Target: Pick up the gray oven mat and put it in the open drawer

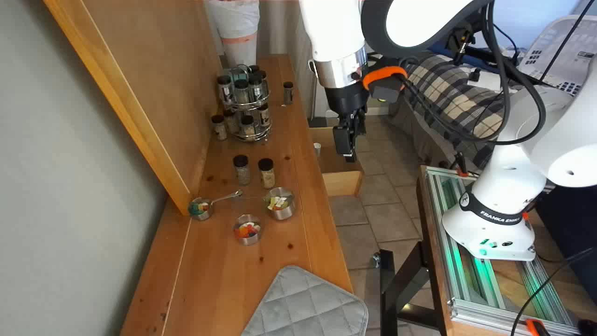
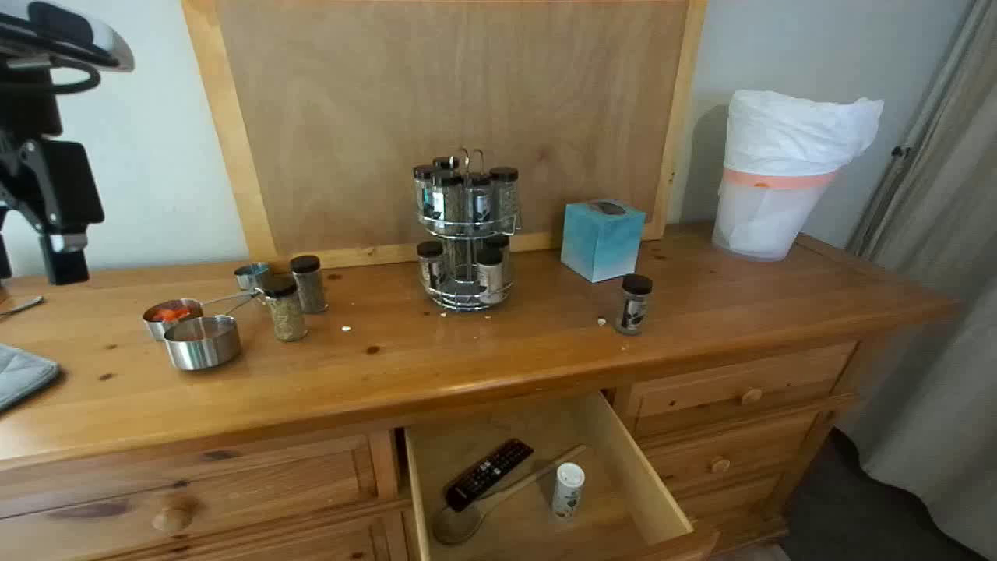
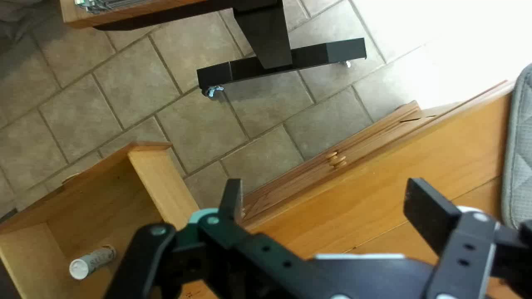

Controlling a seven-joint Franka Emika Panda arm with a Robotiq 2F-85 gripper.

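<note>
The gray oven mat (image 1: 308, 303) lies flat on the near end of the wooden counter in an exterior view, with a corner past the counter's front edge. Only its edge shows at the left of an exterior view (image 2: 23, 375) and at the right of the wrist view (image 3: 521, 166). The open drawer (image 1: 343, 183) sticks out from the front of the dresser. It also shows in an exterior view (image 2: 645, 475) and at lower left in the wrist view (image 3: 166, 182). My gripper (image 3: 326, 195) is open and empty, in the air above the counter's front edge (image 1: 347, 151), apart from the mat.
The drawer holds a remote (image 2: 489, 474), a wooden spoon (image 2: 530, 479) and a white shaker (image 2: 568, 491). Metal measuring cups (image 2: 202, 343), spice jars (image 2: 287, 312), a spice rack (image 2: 466, 234), a tissue box (image 2: 601, 238) and a lined bin (image 2: 771, 210) stand on the counter.
</note>
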